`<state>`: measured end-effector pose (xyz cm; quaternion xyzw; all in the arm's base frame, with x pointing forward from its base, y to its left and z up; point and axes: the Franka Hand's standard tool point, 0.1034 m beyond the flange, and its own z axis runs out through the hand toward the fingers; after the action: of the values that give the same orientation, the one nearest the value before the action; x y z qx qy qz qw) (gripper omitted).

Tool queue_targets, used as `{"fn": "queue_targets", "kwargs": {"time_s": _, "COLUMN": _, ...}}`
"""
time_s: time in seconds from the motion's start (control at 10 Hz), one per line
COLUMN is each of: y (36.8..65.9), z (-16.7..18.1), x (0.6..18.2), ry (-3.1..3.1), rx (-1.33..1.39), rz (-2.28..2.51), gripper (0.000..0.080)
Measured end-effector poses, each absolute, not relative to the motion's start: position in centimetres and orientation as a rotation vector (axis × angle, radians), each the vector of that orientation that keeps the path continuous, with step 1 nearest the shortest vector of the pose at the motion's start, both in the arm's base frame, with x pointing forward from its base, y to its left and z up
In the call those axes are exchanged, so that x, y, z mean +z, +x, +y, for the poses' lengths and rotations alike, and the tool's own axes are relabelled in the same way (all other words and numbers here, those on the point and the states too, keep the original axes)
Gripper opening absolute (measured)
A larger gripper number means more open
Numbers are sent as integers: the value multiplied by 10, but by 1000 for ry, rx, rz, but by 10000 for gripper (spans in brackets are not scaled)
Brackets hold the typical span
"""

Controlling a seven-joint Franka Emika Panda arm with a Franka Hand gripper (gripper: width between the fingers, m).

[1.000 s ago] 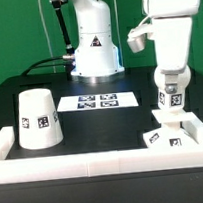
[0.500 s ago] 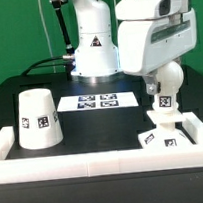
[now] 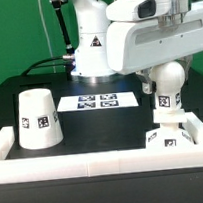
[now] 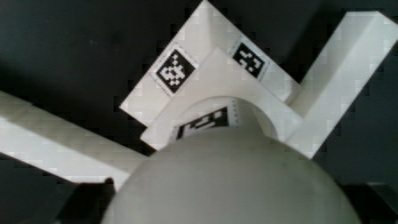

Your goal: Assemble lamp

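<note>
The gripper (image 3: 168, 71) is shut on the round bulb (image 3: 168, 89) and holds it neck down, its tag facing the camera. The neck is right over the flat square base (image 3: 157, 137), which lies in the corner at the exterior view's right; I cannot tell if they touch. In the wrist view the bulb (image 4: 222, 185) fills the foreground, its tagged neck (image 4: 206, 120) points at the base (image 4: 199, 62), and the fingertips show at the bottom left and right edges. The tapered shade (image 3: 36, 120) stands mouth down at the exterior view's left.
The white rail (image 3: 95, 162) frames the table's front and sides and closes in the base's corner; it also shows in the wrist view (image 4: 54, 130). The marker board (image 3: 97, 101) lies mid-table. The arm's pedestal (image 3: 93, 52) stands behind it.
The arm has turned its hand on the spot, so its wrist now looms large. The bulb has stayed about where it was, over the base. The shade has not moved, but the base has turned and shifted a little.
</note>
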<state>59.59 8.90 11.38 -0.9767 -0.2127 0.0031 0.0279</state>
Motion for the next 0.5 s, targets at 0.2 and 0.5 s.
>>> {"fn": "queue_targets", "kwargs": {"time_s": 0.2, "y": 596, "z": 90, "x": 114, "ry": -3050, "rx": 15, "rz": -461, "gripper": 576}}
{"fn": "queue_targets", "kwargs": {"time_s": 0.5, "y": 594, "z": 95, "x": 113, "ry": -3084, "rx": 22, "rz": 29, "gripper": 576}}
